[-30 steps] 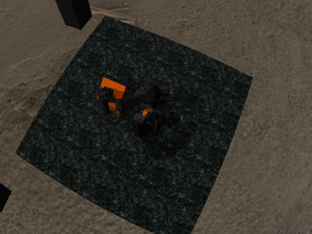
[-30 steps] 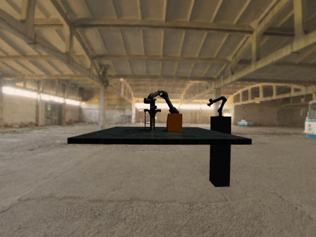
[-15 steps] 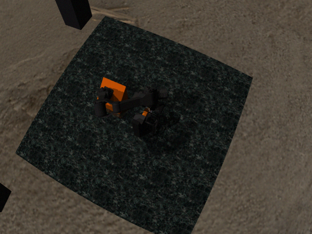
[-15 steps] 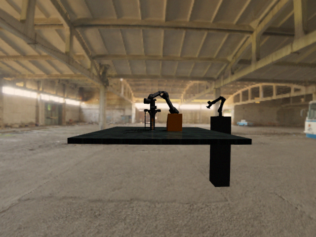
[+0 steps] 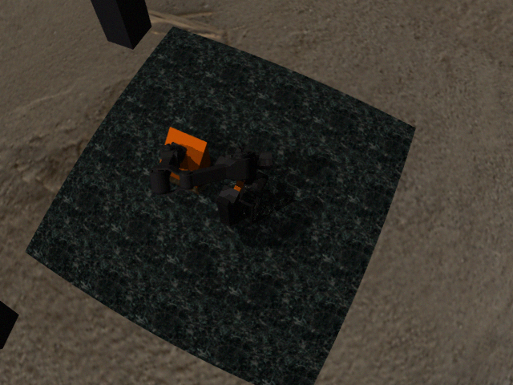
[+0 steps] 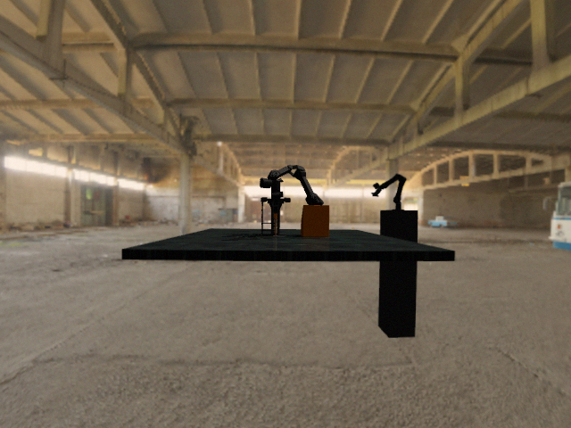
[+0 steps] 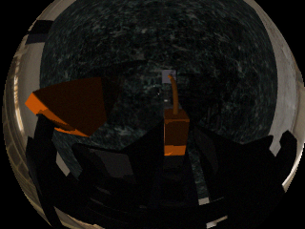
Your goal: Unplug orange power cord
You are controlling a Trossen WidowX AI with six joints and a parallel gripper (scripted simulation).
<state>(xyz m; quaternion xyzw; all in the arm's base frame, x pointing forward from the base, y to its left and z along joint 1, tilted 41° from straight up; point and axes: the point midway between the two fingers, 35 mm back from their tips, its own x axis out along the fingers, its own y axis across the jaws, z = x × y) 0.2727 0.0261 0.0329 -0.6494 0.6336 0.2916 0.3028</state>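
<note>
The orange plug (image 5: 237, 188) (image 6: 275, 214) (image 7: 175, 133) is blocky, beside the upright dark body (image 5: 228, 207) that seems to be the power strip. The orange cord (image 7: 174, 96) curves from the plug's far end toward a small grey square (image 7: 170, 72) in the wrist view. My gripper (image 7: 177, 129) hangs over the plug with one black finger on each side. The fingers are part-way open, not clamped. The plug lies between them, very near both; I cannot tell whether they touch it. Where plug and strip meet is hidden.
My arm's base stands on a big orange block (image 5: 192, 154) (image 6: 315, 221) (image 7: 76, 107) near the strip. A thin dark frame (image 6: 262, 216) stands beside the strip. The dark green tabletop (image 5: 157, 240) has open edges. A second small arm (image 6: 400, 184) stands on a black pillar (image 6: 397, 294) beyond.
</note>
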